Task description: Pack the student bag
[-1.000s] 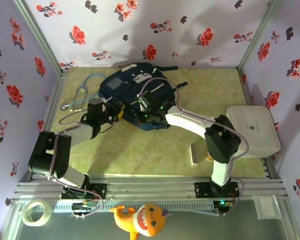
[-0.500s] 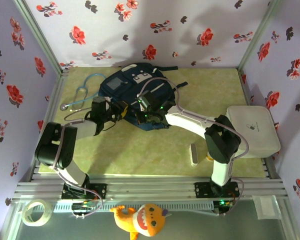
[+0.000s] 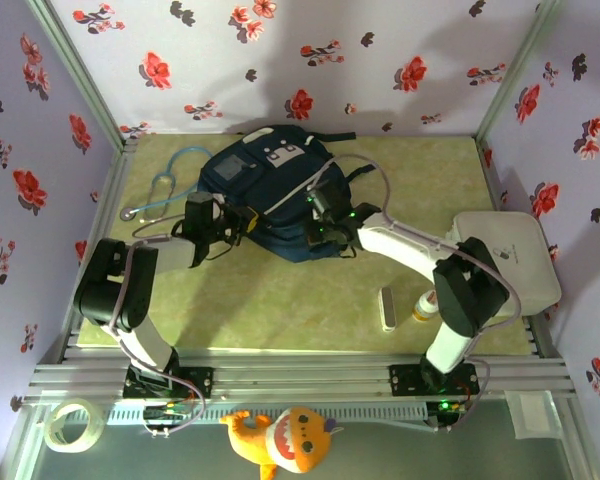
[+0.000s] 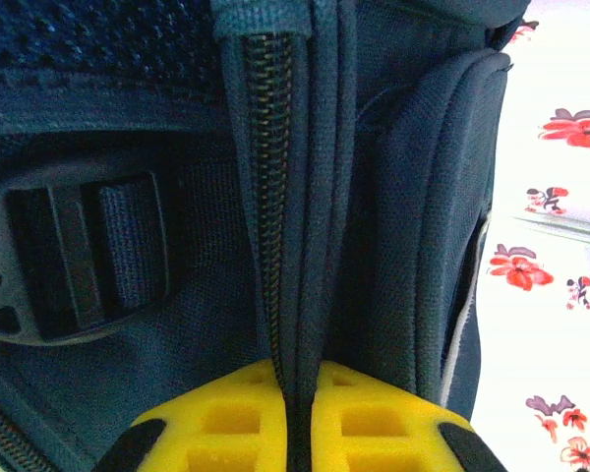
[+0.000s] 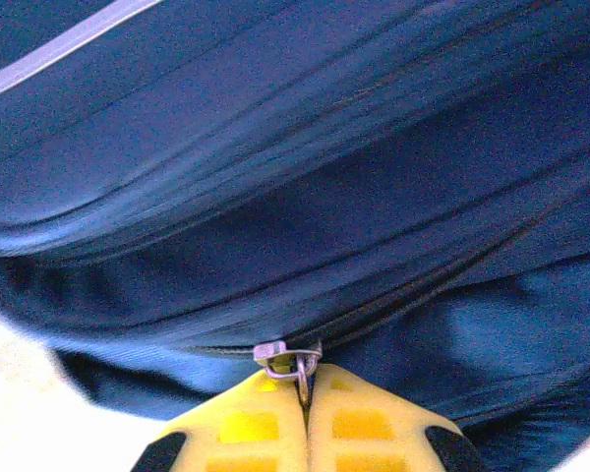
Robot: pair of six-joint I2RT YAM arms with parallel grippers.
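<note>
The student bag, dark navy with white stripes and grey patches, lies flat at the back middle of the table. At its near left edge, my left gripper is shut on a fold of the bag's fabric beside a zipper line; the yellow fingers pinch the seam between them. My right gripper is at the bag's near edge, right of centre. It is shut on the metal zipper pull, with the dark bag behind it.
A teal stethoscope lies left of the bag. A white rounded case sits at the right edge, with a white bar and a small yellow bottle nearer the front. A tape roll and plush toy lie below the rail.
My left gripper reached the bag's edge and closed on its fabric. My right gripper slid rightward along the bag's near edge with the zipper pull.
</note>
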